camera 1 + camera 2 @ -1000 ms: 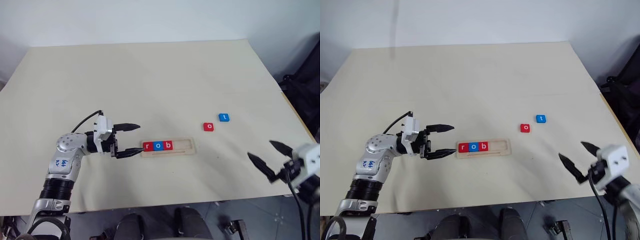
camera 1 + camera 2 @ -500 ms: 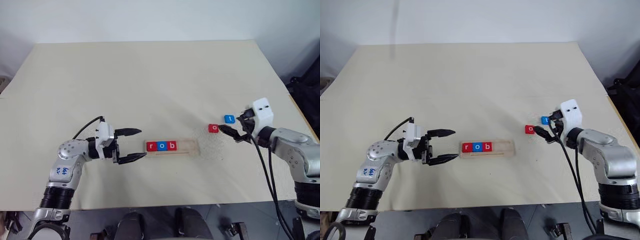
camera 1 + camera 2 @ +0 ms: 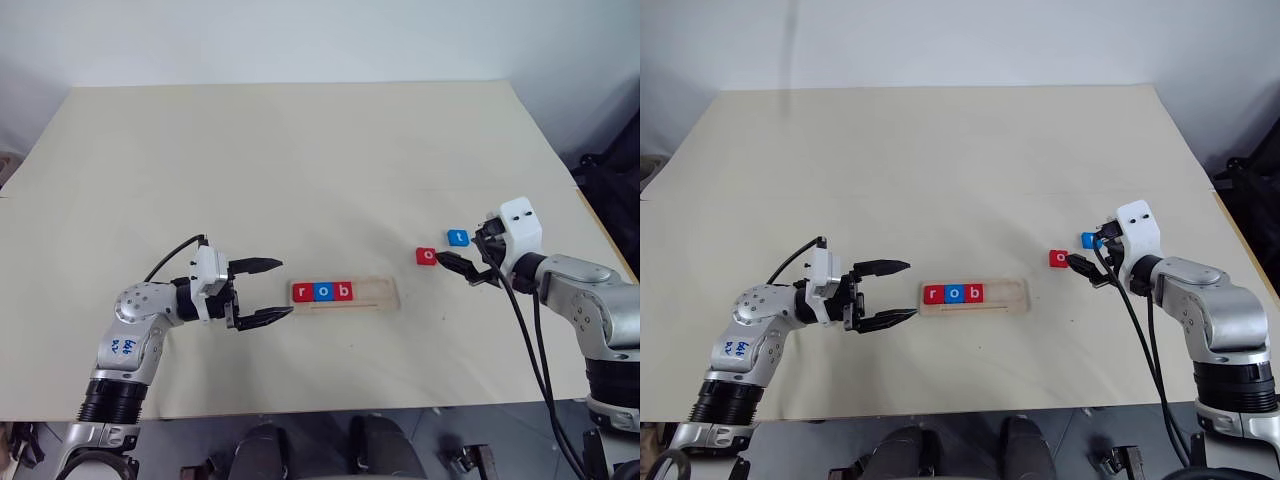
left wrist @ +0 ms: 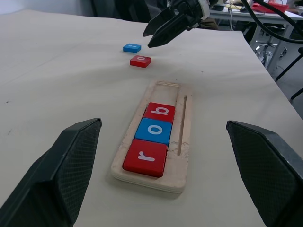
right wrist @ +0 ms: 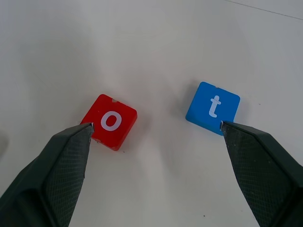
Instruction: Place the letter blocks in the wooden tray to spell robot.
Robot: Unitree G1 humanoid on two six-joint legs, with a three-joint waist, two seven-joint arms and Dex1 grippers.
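The right gripper (image 3: 468, 262) is held wide open and empty just above the table (image 3: 300, 160), its black fingers straddling the two loose letter blocks, as seen from the right wrist; the left gripper (image 3: 262, 290) is likewise spread open with nothing grasped, poised level just beside the near end of the wooden tray (image 3: 385, 291). The tray is seen lying between the two arms, with a red r block (image 4: 145, 157), a blue o block (image 4: 155, 130) and a red b block (image 4: 159, 111) seated side by side in its slot, so three of five places are judged filled. The red o block (image 5: 110, 121) and the blue t block (image 5: 213, 107) are left on the table, near each other but apart, and remain to be placed
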